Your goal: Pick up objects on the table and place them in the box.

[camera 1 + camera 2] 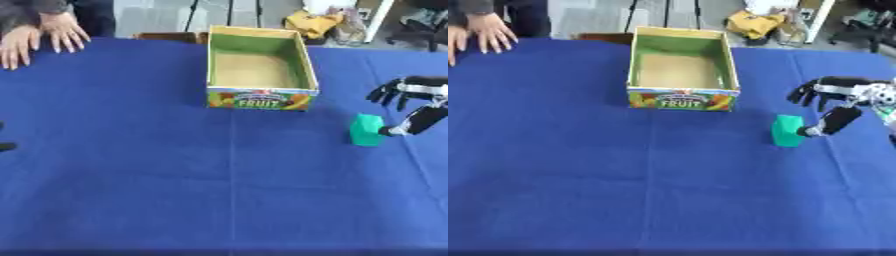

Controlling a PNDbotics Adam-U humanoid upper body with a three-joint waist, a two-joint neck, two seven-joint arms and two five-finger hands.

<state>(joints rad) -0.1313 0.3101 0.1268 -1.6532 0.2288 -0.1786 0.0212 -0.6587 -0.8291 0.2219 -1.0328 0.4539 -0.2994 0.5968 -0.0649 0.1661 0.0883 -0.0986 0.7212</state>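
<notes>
1. The box [260, 70] stands open on the blue worktop [175, 175], and I see nothing inside it. Its front wall carries a fruit picture.
2. The only thing to pick up is a small green block [367, 130]. It lies on the worktop, in front of the box and to its right, near its front right corner but apart from it.
3. The right hand [837, 97] is just right of the block. The thumb tip seems to touch the right face of the block; the fingers [385, 92] hang spread above and behind it, not closed on it. The hand holds nothing yet.
4. The left hand shows only as a dark bit at the left edge, far left of the box; I cannot tell its fingers.
5. The block looks stiff and light, with flat faces, probably plastic or foam. It should not break, but a push from one side may slide it on the cloth.
6. I would take it by two opposite flat faces, thumb on the right one and fingers on the left.
</notes>
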